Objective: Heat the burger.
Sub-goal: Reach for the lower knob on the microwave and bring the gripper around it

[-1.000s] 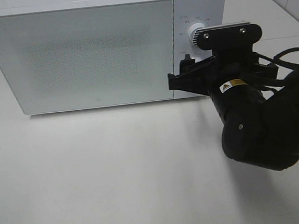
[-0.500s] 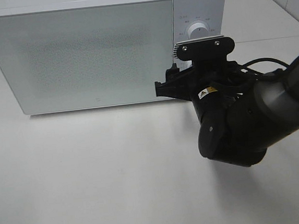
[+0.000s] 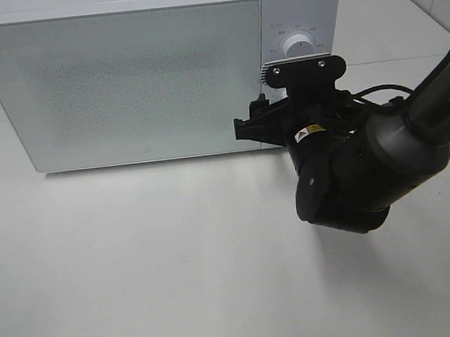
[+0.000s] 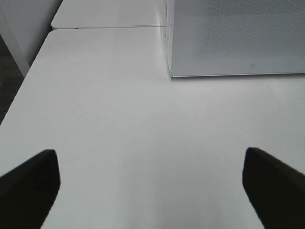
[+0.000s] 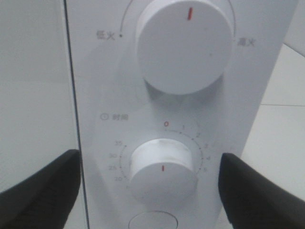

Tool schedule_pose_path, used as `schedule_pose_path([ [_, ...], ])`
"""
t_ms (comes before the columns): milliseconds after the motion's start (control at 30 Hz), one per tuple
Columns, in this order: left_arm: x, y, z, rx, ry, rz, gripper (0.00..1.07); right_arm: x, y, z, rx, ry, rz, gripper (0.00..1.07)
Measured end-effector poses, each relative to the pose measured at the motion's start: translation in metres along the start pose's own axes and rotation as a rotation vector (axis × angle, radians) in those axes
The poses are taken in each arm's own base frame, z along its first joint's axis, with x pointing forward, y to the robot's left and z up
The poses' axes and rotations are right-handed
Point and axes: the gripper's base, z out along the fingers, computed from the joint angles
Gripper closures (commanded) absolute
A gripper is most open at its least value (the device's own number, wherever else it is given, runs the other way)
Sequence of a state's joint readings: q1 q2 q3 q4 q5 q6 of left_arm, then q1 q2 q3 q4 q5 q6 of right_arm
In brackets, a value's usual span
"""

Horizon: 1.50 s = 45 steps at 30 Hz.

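The burger is out of view. The white microwave (image 3: pixel 138 81) stands at the back of the table with its door shut. My right gripper (image 3: pixel 256 118) is open right in front of the microwave's control panel. In the right wrist view the gripper (image 5: pixel 150 183) has one finger on each side of the lower timer knob (image 5: pixel 162 167), and I cannot tell whether they touch it. The upper power knob (image 5: pixel 183 45) is above it and shows in the high view (image 3: pixel 299 45). My left gripper (image 4: pixel 152 186) is open and empty over the bare table.
A round button (image 5: pixel 152 222) sits under the timer knob. The microwave's left front corner (image 4: pixel 170 71) shows in the left wrist view. The table's left edge (image 4: pixel 28 81) drops off to a dark floor. The bulky right arm (image 3: pixel 351 173) hangs over the table's right half.
My right arm has moved left and lower, bringing the open gripper closer to the microwave's control panel and covering the lower knob in the high view.
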<state>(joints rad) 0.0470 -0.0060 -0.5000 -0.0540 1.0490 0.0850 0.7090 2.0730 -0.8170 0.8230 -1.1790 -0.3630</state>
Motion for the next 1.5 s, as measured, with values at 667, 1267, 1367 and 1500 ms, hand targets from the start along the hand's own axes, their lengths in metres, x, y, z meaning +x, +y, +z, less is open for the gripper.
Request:
schedule_pose_path([
  [667, 0.000, 0.000, 0.000, 0.000, 0.000, 0.000, 0.10, 0.011, -0.003, 0.007, -0.021, 0.021, -0.010, 0.32],
  [1267, 0.000, 0.000, 0.000, 0.000, 0.000, 0.000, 0.10, 0.009, -0.003, 0.007, -0.025, 0.002, -0.013, 0.36],
  [1367, 0.000, 0.000, 0.000, 0.000, 0.000, 0.000, 0.10, 0.009, -0.003, 0.007, -0.024, -0.002, -0.013, 0.38],
  [1500, 0.000, 0.000, 0.000, 0.000, 0.000, 0.000, 0.10, 0.007, -0.004, 0.007, -0.018, -0.018, -0.013, 0.53],
])
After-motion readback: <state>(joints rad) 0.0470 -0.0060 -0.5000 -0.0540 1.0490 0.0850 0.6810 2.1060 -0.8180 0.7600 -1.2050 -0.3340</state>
